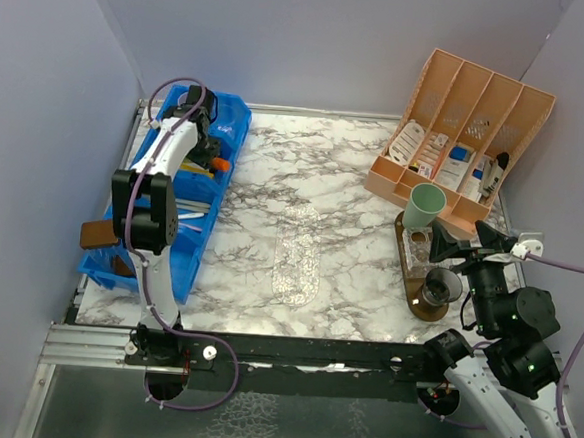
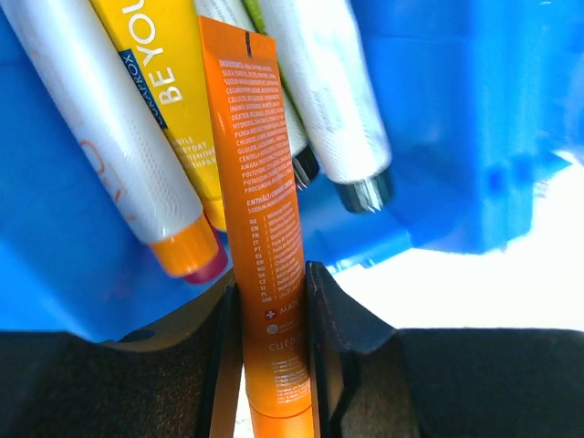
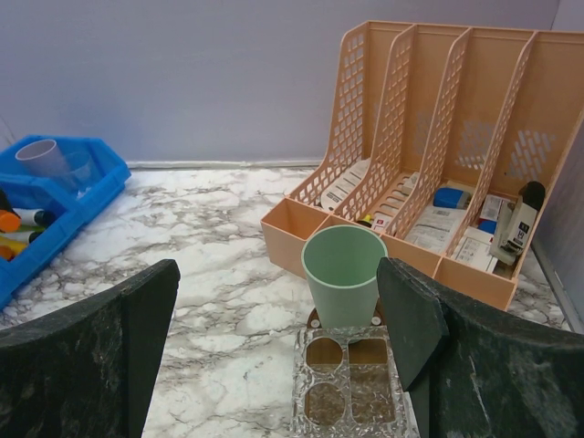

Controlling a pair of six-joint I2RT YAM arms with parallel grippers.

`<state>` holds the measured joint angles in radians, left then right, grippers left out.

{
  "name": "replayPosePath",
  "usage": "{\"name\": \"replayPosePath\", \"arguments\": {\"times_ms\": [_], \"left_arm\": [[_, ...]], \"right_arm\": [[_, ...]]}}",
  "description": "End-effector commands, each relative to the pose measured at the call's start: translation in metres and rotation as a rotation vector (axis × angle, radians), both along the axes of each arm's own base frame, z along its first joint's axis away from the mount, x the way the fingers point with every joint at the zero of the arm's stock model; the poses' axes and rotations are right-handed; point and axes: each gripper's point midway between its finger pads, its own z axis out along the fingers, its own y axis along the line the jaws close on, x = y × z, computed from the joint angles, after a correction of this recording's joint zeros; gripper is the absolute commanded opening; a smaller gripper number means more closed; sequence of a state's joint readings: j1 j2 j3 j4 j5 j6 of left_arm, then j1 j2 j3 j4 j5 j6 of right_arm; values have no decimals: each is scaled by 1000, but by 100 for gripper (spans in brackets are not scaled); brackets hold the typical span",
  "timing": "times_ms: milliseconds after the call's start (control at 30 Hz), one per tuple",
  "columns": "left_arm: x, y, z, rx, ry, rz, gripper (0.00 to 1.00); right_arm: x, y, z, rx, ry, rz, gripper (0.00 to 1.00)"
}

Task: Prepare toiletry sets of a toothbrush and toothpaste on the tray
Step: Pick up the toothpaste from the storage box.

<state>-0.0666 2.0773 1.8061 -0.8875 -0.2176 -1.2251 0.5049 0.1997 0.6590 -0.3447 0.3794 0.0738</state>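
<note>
My left gripper is down in the blue bin at the far left, shut on an orange toothpaste tube, one finger pressed against each side. Other tubes, white and yellow, lie beside it. Thin pale sticks lie in the bin's middle section; I cannot tell whether they are toothbrushes. At the right, the brown tray carries a mint green cup, a clear glass holder and a smoky dark cup. My right gripper hovers open just before the mint cup, holding nothing.
A peach four-slot organiser with small boxes stands behind the tray at the back right. A clear cup stands in the far end of the blue bin. A brown block sits at the bin's near left. Purple walls enclose the table.
</note>
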Motion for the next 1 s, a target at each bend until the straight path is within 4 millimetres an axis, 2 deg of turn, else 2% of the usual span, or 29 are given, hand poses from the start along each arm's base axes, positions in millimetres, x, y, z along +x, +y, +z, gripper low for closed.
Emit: {"name": "replayPosePath", "arguments": {"times_ms": [0, 200, 267, 333, 367, 400, 467, 533, 600, 700, 833, 967], "left_arm": [[-5, -1, 79, -32, -178, 2, 23], [-15, -8, 149, -41, -379, -98, 17], [-19, -18, 185, -49, -516, -195, 17], [-19, -42, 223, -66, -724, -391, 15], [-25, -57, 260, -59, -903, -512, 17], [-33, -73, 266, -66, -1017, -625, 22], [-52, -97, 307, -46, -1256, -805, 29], [-74, -118, 329, -14, -1370, -981, 30], [-95, -139, 338, 32, -1427, -1141, 28], [-135, -173, 336, 75, -1503, -1372, 28], [-181, -213, 305, 32, -1533, -1591, 28], [-216, -242, 274, -110, -1508, -1761, 22]], "right_arm": [[1, 0, 2, 0, -11, -6, 90], [4, 1, 0, -14, 4, -6, 90], [5, 2, -1, -20, 14, -4, 90], [7, 4, -1, -27, 24, -1, 89], [8, 5, -1, -30, 31, 4, 89], [9, 7, -1, -32, 40, 8, 89], [11, 12, 2, -39, 52, 31, 88], [12, 19, 7, -39, 64, 63, 88], [10, 26, 19, -33, 62, 105, 88], [7, 49, 31, -55, 75, 227, 88], [-5, 96, 42, -127, 91, 502, 88], [-21, 147, 40, -164, 180, 816, 88]]}}
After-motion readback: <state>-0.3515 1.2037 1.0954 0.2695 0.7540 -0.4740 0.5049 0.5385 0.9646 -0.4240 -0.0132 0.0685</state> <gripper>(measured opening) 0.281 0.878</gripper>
